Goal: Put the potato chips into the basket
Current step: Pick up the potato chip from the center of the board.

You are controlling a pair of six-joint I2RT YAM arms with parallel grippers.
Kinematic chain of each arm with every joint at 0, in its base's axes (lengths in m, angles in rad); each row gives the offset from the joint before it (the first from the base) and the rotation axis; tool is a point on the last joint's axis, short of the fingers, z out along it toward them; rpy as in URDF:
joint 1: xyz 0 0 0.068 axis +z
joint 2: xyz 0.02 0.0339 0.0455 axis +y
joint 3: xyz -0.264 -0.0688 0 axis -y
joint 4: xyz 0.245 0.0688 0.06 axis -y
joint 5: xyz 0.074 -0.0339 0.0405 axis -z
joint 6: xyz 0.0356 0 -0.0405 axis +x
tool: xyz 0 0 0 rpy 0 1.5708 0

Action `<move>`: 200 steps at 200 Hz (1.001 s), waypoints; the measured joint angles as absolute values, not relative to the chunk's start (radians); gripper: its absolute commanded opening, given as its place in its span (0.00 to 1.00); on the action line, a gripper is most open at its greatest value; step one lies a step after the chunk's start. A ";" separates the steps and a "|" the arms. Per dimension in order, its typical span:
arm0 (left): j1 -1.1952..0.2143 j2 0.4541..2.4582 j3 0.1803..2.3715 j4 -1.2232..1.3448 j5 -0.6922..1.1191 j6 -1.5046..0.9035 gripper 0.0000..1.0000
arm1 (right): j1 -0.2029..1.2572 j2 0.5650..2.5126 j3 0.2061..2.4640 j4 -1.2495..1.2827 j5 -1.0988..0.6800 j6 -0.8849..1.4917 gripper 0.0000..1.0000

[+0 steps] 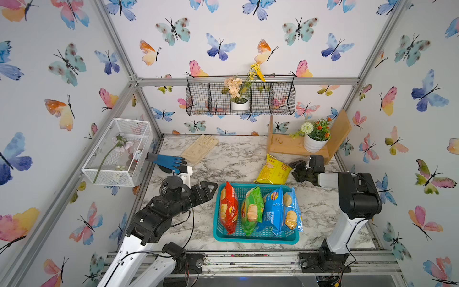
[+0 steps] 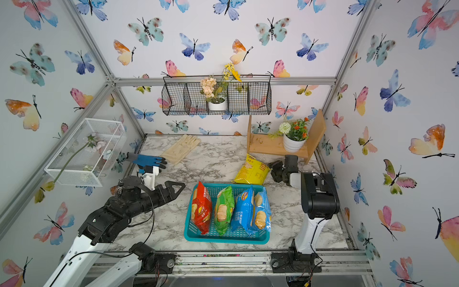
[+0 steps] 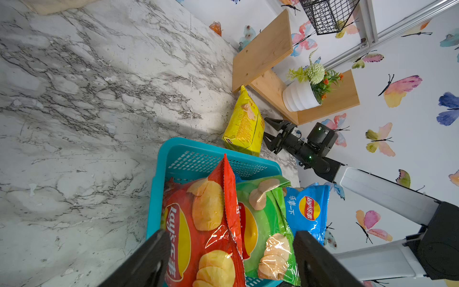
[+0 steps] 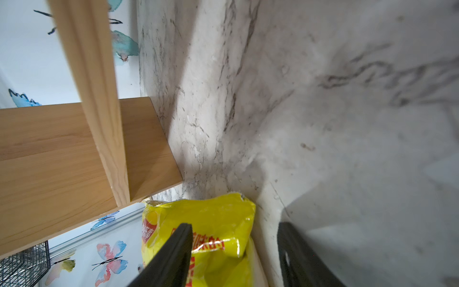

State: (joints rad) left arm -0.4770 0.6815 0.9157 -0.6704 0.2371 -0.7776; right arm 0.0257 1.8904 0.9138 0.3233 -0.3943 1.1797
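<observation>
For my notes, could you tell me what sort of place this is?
Probably a staged robot test cell, not a home: an aluminium frame with butterfly wallpaper, two arms bolted to a rail, a marble-look table.

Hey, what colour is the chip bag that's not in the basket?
Yellow. The chip bag shows best in the left wrist view, beside the basket.

You have bare table left of the yellow bag and on to the beige glove at the far left. The shelf stands just beyond that bag, tightening its far right side. Four bags fill the basket across, leaving open floor only in narrow gaps between and around them.
</observation>
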 measured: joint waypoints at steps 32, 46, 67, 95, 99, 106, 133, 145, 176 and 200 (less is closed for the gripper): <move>-0.477 0.681 0.914 -0.670 0.237 -0.778 0.83 | 0.028 1.920 0.915 0.375 -0.405 1.204 0.46; -0.477 0.680 0.913 -0.670 0.237 -0.778 0.83 | 0.028 1.930 0.915 0.390 -0.408 1.213 0.40; -0.477 0.680 0.912 -0.670 0.237 -0.778 0.83 | 0.028 1.943 0.915 0.405 -0.409 1.219 0.27; -0.477 0.680 0.912 -0.670 0.237 -0.779 0.83 | 0.028 1.948 0.914 0.426 -0.414 1.229 0.10; -0.477 0.680 0.912 -0.670 0.237 -0.778 0.83 | 0.029 1.948 0.914 0.431 -0.416 1.229 0.08; -0.477 0.680 0.912 -0.670 0.237 -0.779 0.83 | 0.029 1.948 0.913 0.437 -0.417 1.229 0.05; -0.477 0.680 0.912 -0.670 0.237 -0.779 0.83 | 0.032 1.942 0.898 0.453 -0.420 1.219 0.02; -0.477 0.680 0.912 -0.670 0.237 -0.779 0.83 | 0.033 1.922 0.875 0.459 -0.421 1.212 0.02; -0.477 0.684 0.915 -0.670 0.238 -0.776 0.83 | 0.033 1.815 0.822 0.447 -0.426 1.172 0.02; -0.477 0.701 0.940 -0.672 0.243 -0.762 0.83 | 0.033 1.687 0.812 0.424 -0.447 1.114 0.02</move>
